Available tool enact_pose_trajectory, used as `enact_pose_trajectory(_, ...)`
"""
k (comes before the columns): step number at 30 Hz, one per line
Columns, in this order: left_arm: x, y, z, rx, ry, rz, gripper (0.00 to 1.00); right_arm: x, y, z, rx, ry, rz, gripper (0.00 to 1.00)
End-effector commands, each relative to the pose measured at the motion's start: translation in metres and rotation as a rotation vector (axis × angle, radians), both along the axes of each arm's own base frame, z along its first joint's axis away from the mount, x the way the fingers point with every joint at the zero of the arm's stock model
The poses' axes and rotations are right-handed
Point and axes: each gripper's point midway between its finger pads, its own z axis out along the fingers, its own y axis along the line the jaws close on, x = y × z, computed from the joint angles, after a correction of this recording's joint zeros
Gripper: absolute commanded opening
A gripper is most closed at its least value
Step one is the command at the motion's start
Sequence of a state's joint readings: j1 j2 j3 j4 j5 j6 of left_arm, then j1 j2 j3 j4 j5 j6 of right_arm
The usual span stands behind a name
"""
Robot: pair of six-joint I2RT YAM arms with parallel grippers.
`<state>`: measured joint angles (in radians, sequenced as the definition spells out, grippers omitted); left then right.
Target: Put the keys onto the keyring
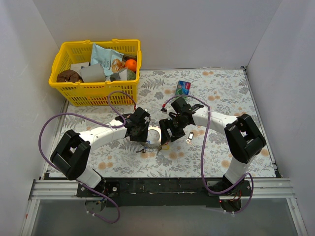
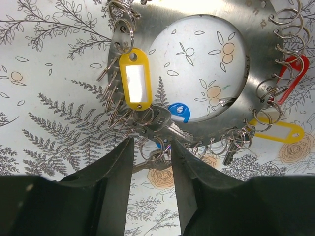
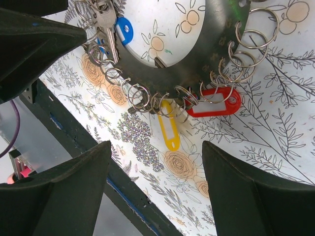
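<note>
The keyring (image 2: 253, 29) lies flat mid-desk. A yellow tag (image 2: 135, 78), a blue tag (image 2: 178, 110) and a red tag (image 3: 216, 105) already hang from its rim, while a whitish-tagged key (image 1: 189, 136) just right of it looks not yet threaded. The left pincer (image 2: 150, 147), slightly parted, noses the rim loops. The right pincer (image 3: 156, 145) hovers above, spread wide and empty. The desk (image 1: 221, 88) is floral and the walls white, with a yellow basket (image 1: 93, 93) beyond the keyring.

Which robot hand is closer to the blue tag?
Left. The left gripper has its fingertips just short of the blue tag. The right gripper is farther along the keyring, near the red tag.
</note>
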<state>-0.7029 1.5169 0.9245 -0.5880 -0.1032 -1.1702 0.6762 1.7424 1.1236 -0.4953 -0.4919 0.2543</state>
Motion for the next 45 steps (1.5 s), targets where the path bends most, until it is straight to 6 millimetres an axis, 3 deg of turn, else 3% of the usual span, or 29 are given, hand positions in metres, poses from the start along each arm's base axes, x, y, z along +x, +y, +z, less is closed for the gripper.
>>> enact_pose_trajectory(1, -0.002, -0.007, 0.001, -0.014, 0.000, -0.029, 0.34, 0.006, 0.006, 0.005, 0.019, -0.027, 0.013, 0.82)
enact_pose_trajectory(33, -0.018, -0.002, -0.024, 0.033, 0.052, -0.047, 0.23, 0.005, 0.005, 0.001, 0.013, -0.025, 0.009, 0.82)
enact_pose_trajectory(42, -0.011, -0.005, -0.019, 0.035, 0.030, -0.043, 0.15, 0.006, 0.005, 0.003, 0.018, -0.029, 0.007, 0.82)
enact_pose_trajectory(45, -0.009, -0.005, -0.019, 0.039, 0.025, -0.044, 0.05, 0.006, 0.005, 0.003, 0.016, -0.031, 0.006, 0.82)
